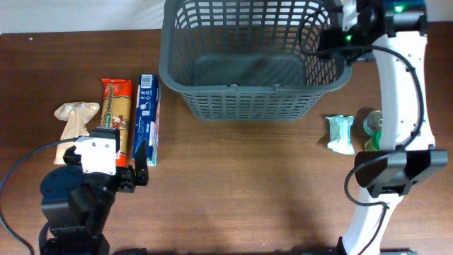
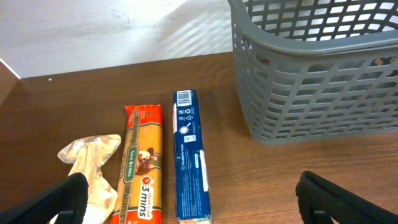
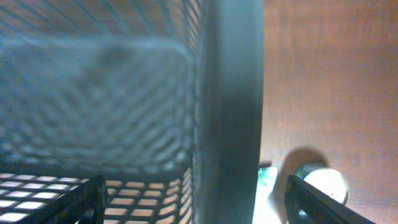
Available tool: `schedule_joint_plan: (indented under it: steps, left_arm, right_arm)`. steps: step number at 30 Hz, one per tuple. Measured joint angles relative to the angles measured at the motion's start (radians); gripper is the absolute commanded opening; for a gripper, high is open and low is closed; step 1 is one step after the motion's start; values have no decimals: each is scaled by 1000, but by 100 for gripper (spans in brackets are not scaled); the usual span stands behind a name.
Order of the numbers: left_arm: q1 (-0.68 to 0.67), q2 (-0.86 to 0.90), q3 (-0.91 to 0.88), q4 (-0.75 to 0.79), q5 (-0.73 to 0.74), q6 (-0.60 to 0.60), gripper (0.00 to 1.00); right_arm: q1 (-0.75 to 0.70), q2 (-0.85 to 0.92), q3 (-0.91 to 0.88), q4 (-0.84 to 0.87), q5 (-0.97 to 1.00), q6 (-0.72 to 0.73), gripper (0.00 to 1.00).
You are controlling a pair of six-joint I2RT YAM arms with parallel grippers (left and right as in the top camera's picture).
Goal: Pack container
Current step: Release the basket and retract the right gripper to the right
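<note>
The dark grey basket (image 1: 251, 106) stands at the back middle of the table, with nothing showing inside; it also shows in the left wrist view (image 2: 311, 93). My right gripper (image 1: 345, 32) is open and straddles the basket's right rim (image 3: 230, 112), one finger inside and one outside. My left gripper (image 1: 132, 174) is open and empty, high over the near ends of a spaghetti pack (image 1: 117, 113) and a blue box (image 1: 146, 117). In the left wrist view the fingers (image 2: 199, 208) span the spaghetti pack (image 2: 142, 162) and the blue box (image 2: 188, 155).
A beige crumpled bag (image 1: 74, 117) lies left of the spaghetti and also shows in the left wrist view (image 2: 90, 158). A white-green packet (image 1: 340, 134) and a green can (image 1: 373, 123) lie right of the basket, by the right arm. The can's top shows in the right wrist view (image 3: 326, 183).
</note>
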Motion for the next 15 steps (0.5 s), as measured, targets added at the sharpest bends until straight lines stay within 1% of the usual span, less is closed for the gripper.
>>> schedule_joint_plan:
  steps: [5, 8, 11, 13, 15]
  left_arm:
    - [0, 0, 0, 14, -12, 0, 99]
    - [0, 0, 0, 31, -45, 0, 99]
    - [0, 0, 0, 29, -66, 0, 99]
    - [0, 0, 0, 22, -73, 0, 99]
    - [0, 0, 0, 0, -81, 0, 99]
  right_arm:
    - [0, -63, 174, -51, -39, -1, 87]
    - [-2, -156, 254, -58, -36, -1, 91]
    - [-19, -276, 288, -85, 4, 0, 93]
    - [-58, -345, 299, -115, 40, 18, 98]
    - [-128, -402, 306, -136, 69, 50, 100]
